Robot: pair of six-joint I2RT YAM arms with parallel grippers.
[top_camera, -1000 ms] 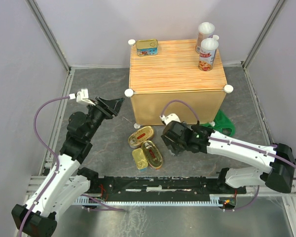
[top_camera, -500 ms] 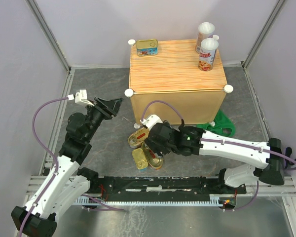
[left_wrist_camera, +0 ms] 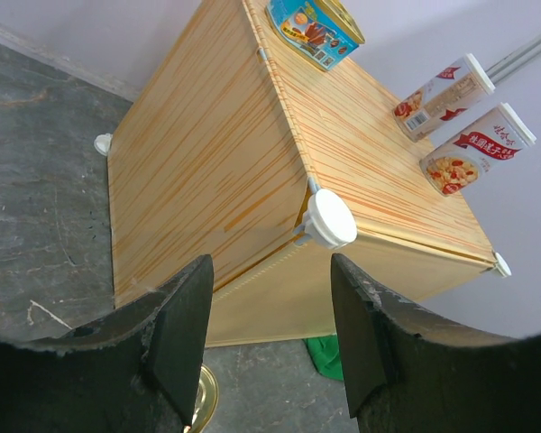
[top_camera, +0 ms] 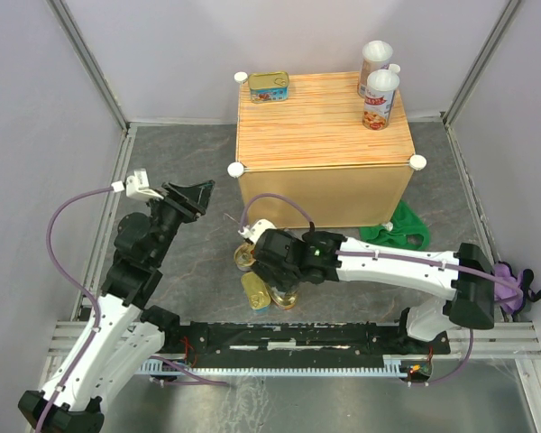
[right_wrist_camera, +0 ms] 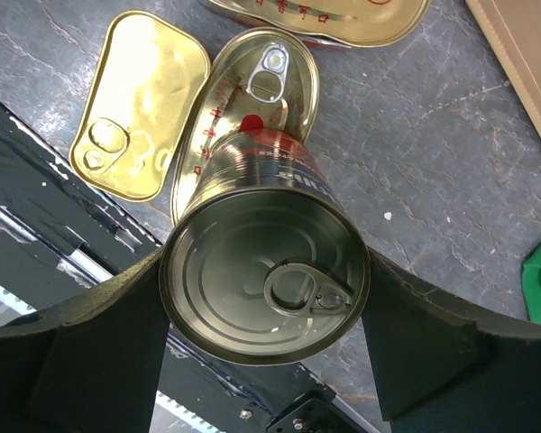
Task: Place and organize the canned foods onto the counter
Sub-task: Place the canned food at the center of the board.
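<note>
Covering part of 1 oval tin point(right_wrist_camera: 252, 95), right hand point(right_wrist_camera: 266, 293) clamps round can point(right_wrist_camera: 252, 262).

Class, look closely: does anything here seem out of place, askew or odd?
A green cloth lies crumpled on the floor beside the counter; a rectangular tin and oval tins lie at mixed angles nearby.

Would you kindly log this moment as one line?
left end effector: open | right end effector: grips dark can | counter: three cans
</note>
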